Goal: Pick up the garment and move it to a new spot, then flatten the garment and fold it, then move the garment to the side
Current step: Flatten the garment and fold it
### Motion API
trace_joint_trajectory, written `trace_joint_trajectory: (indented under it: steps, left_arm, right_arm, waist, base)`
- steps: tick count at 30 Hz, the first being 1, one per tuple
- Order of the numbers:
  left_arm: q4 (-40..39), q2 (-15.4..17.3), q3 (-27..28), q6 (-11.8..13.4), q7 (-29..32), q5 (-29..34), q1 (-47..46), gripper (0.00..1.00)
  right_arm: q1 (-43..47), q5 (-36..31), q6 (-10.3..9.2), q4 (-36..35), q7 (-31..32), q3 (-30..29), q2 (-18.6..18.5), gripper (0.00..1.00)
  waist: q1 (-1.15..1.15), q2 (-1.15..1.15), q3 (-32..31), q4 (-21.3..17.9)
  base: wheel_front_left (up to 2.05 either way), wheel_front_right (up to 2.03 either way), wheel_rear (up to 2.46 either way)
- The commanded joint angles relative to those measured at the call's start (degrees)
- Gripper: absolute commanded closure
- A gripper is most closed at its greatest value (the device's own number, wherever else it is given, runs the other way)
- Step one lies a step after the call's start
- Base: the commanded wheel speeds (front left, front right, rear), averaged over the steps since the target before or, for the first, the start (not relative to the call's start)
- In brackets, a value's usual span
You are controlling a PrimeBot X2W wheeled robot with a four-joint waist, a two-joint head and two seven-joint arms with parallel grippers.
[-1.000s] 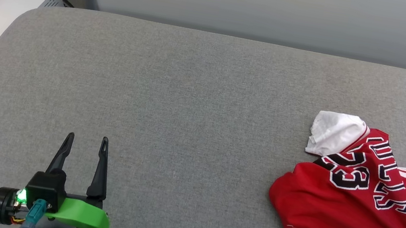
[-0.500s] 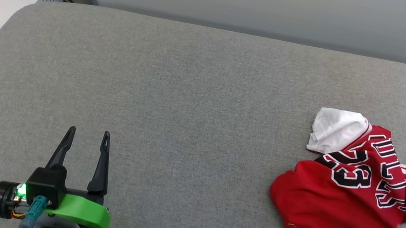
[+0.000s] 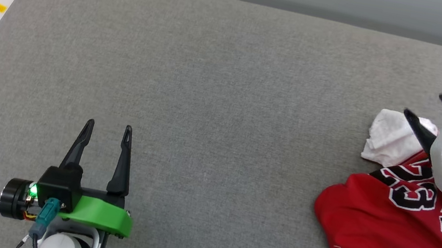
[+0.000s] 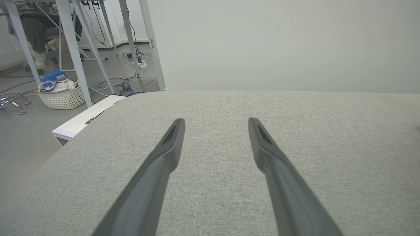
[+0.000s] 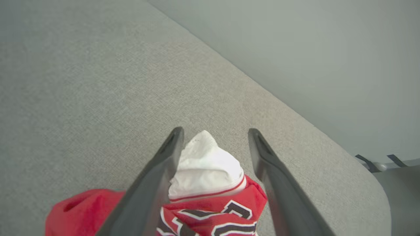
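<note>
Red garment, right tool spread wide well above its sleeve, not touching, left tool spread, empty.

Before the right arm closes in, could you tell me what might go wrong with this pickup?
1. The open right gripper frames the bunched white sleeve; closing there may catch only the sleeve, so the garment would likely dangle twisted.
2. The garment lies crumpled in overlapping layers, so a pinch could trap several and make flattening harder.
3. The left gripper hovers open, far off over the table, and cannot help quickly.
</note>
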Motion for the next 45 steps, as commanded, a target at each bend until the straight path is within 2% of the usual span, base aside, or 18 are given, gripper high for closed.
trace_joint_trajectory:
  steps: [1, 4, 8, 18, 19, 20, 26, 32, 36, 45]
  left_arm:
    - [0.0, -0.1, -0.4, 0.5, -0.3, -0.7, -1.2, 0.0]
    - [-0.2, -0.1, -1.4, 1.0, -0.3, -1.5, -2.3, 0.0]
    - [-0.5, -0.1, -2.5, 1.7, -0.3, -2.5, -3.8, 0.0]
    - [-0.5, -0.1, -4.8, 3.5, -0.3, -4.2, -5.7, 0.0]
    - [-0.4, -0.1, -4.8, 3.6, -0.3, -4.3, -5.6, 0.0]
    - [-0.4, -0.1, -4.9, 3.7, -0.3, -4.3, -5.6, 0.0]
    - [-0.1, -0.1, -5.1, 4.0, -0.3, -4.3, -5.2, 0.0]
    - [-0.2, -0.1, -5.3, 4.1, -0.3, -4.3, -4.7, 0.0]
    - [-0.3, -0.1, -5.7, 4.2, -0.3, -4.6, -4.5, 0.0]
    - [-0.4, -0.1, -6.6, 5.0, -0.3, -5.7, -4.7, 0.0]
  right_arm:
    - [-2.1, 2.5, -0.03, 1.4, 4.1, 2.3, -1.2, 0.0]
    - [-6.1, 6.6, -0.03, 4.6, 11.3, 6.4, -3.3, 0.0]
    - [-9.6, 7.9, -0.03, 9.7, 15.0, 10.7, -3.9, 0.0]
    - [-10.8, 9.9, -0.03, 24.6, 16.0, 19.4, -2.5, 0.0]
    - [-10.8, 10.3, -0.03, 25.0, 15.7, 20.0, -2.4, 0.64]
    - [-11.1, 10.8, -0.03, 25.2, 14.4, 20.5, -2.5, 0.98]
    - [-15.3, 12.5, -0.03, 23.6, 3.7, 21.0, -2.6, 1.0]
    - [-21.3, 13.6, -0.03, 19.2, -4.2, 23.0, -0.3, 1.0]
    - [-25.2, 14.3, -0.03, 17.6, -6.7, 26.6, 3.6, 1.0]
    - [-30.8, 16.7, -0.03, 20.9, -12.6, 38.0, 17.1, 1.0]
  waist:
    - [0.0, 0.0, 2.2, 2.0]
    - [0.0, 0.0, 4.2, 3.3]
    - [0.0, 0.0, 6.9, 4.9]
    - [0.0, 0.0, 10.5, 7.5]
    - [0.0, 0.0, 10.5, 7.5]
    - [0.0, 0.0, 10.4, 7.5]
    - [0.0, 0.0, 8.7, 7.3]
    - [0.0, 0.0, 7.2, 7.8]
    - [0.0, 0.0, 7.0, 8.7]
    - [0.0, 0.0, 8.5, 11.1]
  base:
    - [0.0, 0.0, 0.0]
    - [0.0, 0.0, 0.0]
    - [0.0, 0.0, 0.0]
    - [0.0, 0.0, 0.0]
    - [0.0, 0.0, 0.0]
    - [0.0, 0.0, 0.0]
    - [0.0, 0.0, 0.0]
    - [0.0, 0.0, 0.0]
    - [0.0, 0.0, 0.0]
    - [0.0, 0.0, 0.0]
